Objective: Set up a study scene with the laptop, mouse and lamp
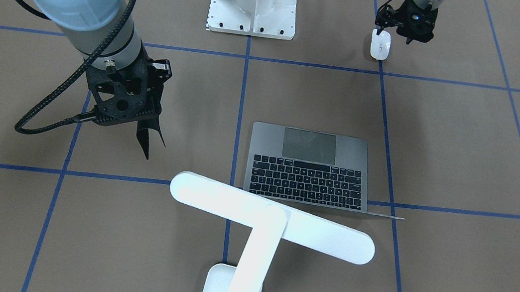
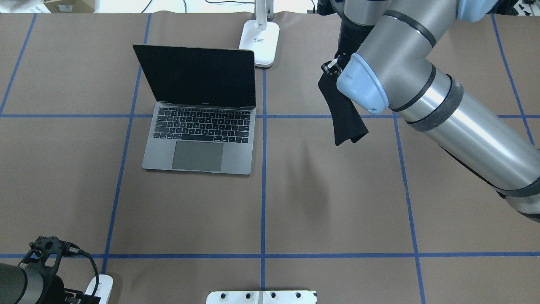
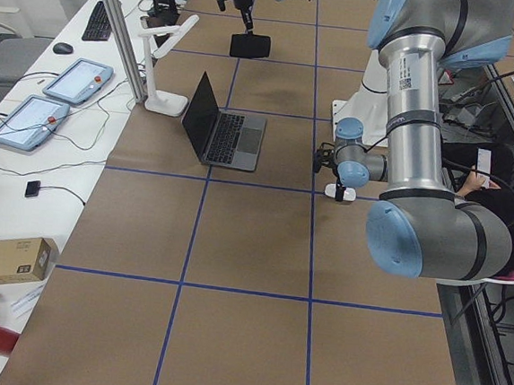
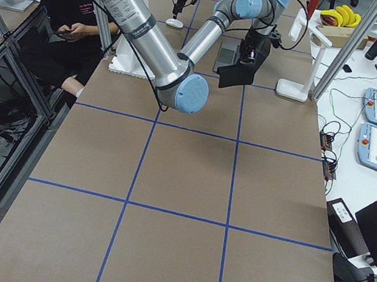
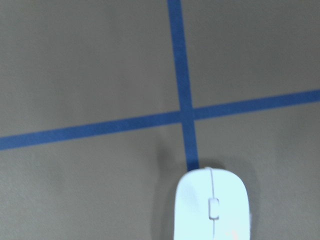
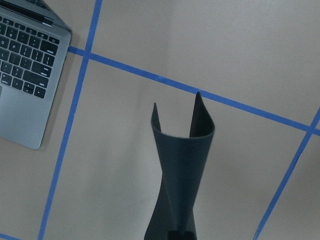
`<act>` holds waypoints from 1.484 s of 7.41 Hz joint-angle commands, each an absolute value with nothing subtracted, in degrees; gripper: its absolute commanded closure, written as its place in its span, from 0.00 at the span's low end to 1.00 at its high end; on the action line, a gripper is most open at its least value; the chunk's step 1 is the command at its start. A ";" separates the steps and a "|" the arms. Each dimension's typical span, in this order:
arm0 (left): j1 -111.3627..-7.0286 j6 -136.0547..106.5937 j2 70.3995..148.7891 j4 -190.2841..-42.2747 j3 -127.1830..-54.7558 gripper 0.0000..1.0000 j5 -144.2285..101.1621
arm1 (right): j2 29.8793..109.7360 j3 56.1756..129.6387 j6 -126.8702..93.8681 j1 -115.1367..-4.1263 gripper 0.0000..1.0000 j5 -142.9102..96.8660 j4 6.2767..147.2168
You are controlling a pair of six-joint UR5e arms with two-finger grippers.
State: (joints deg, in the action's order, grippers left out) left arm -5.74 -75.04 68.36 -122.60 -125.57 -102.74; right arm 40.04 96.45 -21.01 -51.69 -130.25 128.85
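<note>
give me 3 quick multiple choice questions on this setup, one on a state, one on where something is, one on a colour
1. How is the laptop?
A. shut flat
B. open, screen dark
C. lying upside down

2. Where is the mouse?
A. on the table by the left gripper
B. on the laptop's trackpad
C. hanging in the air

3. What colour is the mat in the right gripper?
A. white
B. black
C. blue

Answers:
1 B: the overhead view shows the lid raised, the keys bare and the screen dark.
2 A: the front-facing view shows it on the brown surface right at that gripper, far from the laptop.
3 B: the right wrist view shows a black curled sheet hanging over the table.
</note>
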 commanded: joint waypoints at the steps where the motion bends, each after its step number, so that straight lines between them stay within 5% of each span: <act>1: -5.01 -75.06 68.73 -122.43 -125.25 0.01 -102.48 | 40.43 97.20 -20.92 -51.16 0.01 -130.17 128.76; 7: -4.92 -74.79 72.86 -122.43 -121.99 0.02 -102.83 | 40.34 97.29 -20.83 -51.15 0.00 -129.02 128.76; 11: -5.10 -74.79 73.39 -122.43 -121.82 0.20 -103.36 | 40.43 97.47 -20.83 -51.07 0.00 -128.41 128.67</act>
